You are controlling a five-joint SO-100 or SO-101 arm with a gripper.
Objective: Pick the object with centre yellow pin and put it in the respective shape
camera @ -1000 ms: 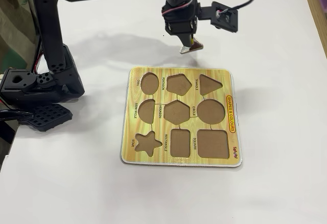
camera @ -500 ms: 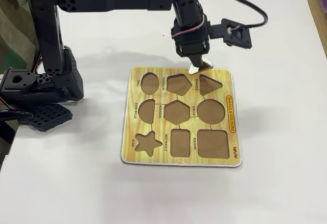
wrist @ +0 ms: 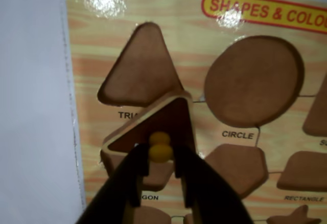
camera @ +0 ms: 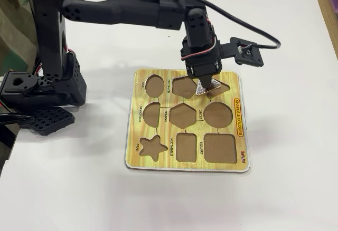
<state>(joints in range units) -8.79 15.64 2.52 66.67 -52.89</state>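
- Landmark: the puzzle board (camera: 240, 154), yellow wood-grain, lying flat on the white table (camera: 79, 194). All places given from it.
- Left of the board, fixed view: arm base (camera: 39, 91), black, standing on the table well clear of the board's left edge. The arm reaches from there over the board's far edge.
- On the board, fixed view, left column: oval, semicircle and star recesses, all bare.
- Wrist view: triangle recess (wrist: 140, 70) near the board's left edge, brown floor showing, nothing seated in it.
- Triangle piece (wrist: 171, 119), dark brown with a yellow knob (wrist: 160, 150) at centre: held tilted, its tip at the lower right edge of the triangle recess, its body over the strip between that recess and the pentagon recess (wrist: 237, 168). Not seated. Fixed view puts it (camera: 207, 88) at the far row, between pentagon and triangle recesses.
- Gripper (wrist: 160, 165): the two black fingers (wrist: 134, 170) are pinched onto the yellow knob, one on each side.
- Right of the piece, wrist view: circle recess (wrist: 254, 81), bare, with a "SHAPES & COLOURS" label above it.
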